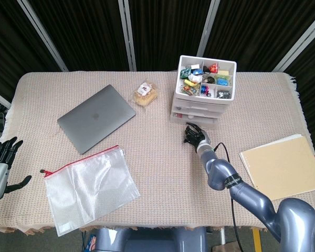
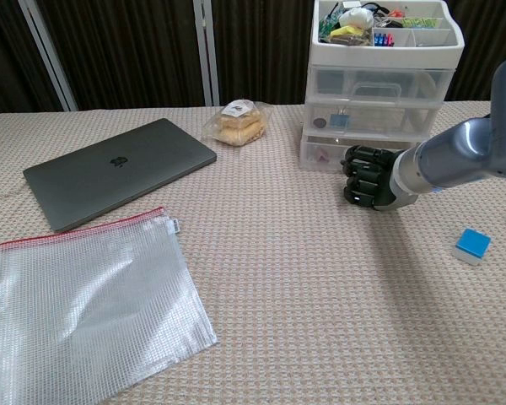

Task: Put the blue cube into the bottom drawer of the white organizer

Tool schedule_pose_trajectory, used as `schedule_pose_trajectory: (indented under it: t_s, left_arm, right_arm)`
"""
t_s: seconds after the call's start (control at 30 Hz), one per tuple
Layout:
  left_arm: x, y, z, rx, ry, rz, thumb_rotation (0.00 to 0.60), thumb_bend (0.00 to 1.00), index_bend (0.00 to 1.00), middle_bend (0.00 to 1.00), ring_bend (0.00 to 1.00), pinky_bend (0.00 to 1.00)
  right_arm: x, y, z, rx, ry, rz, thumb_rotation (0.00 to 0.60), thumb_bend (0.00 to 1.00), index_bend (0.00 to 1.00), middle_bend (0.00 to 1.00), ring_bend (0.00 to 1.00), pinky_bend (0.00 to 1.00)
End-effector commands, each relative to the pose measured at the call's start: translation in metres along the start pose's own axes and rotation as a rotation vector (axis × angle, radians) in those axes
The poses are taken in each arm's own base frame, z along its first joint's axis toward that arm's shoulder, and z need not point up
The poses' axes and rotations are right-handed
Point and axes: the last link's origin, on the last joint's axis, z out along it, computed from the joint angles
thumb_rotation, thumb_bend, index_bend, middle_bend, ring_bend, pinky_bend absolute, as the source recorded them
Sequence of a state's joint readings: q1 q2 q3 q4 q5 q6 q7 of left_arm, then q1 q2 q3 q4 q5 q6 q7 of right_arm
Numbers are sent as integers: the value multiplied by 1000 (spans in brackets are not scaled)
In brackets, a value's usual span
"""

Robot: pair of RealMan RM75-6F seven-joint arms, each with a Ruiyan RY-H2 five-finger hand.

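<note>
Chest view: right hand (image 2: 369, 176), fingers curled, sits at the white organizer's (image 2: 379, 93) bottom drawer (image 2: 333, 153); whether it grips the handle, I cannot tell. Blue cube (image 2: 471, 245) lies untouched on the worktop, near right. Opening and placing both remain.

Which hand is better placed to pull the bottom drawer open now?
Right. The right hand is curled directly at the bottom drawer of the white organizer; the left hand sits off the table's far left edge.
</note>
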State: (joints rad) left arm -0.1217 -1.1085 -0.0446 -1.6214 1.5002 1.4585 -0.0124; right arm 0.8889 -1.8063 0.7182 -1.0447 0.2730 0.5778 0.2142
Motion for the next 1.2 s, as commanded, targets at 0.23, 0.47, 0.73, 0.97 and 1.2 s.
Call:
schedule_pose_trajectory:
  t_s: [0.23,0.47,0.73,0.97,1.2]
  left_arm:
    - [0,0,-1,0,3,-3,600,240,57,0,0,0]
    - [0,0,-1,0,3,-5,600,240,57,0,0,0]
    - [0,-1,-1,2,5,-3,600,240,57,0,0,0]
    - [0,-1,-1,1,7,0,600,240,57,0,0,0]
    - [1,-1,-2,-1,12,3,600,239,58,0,0,0]
  right_arm:
    - [2,11,-15,-23,-23,-14,600,513,332,767,813,697]
    - [4,21,-22,-46,-23,-26,600,511,332,767,812,698]
    - [-1,28,-31,-61,-52,-75,600,500,146,767,800,697]
    - [-3,29,-43,-69,-80,-96,600,474,97,767,799,697]
    - [-5,34,-72,-30,-141,-199,600,342,163,739,764,687]
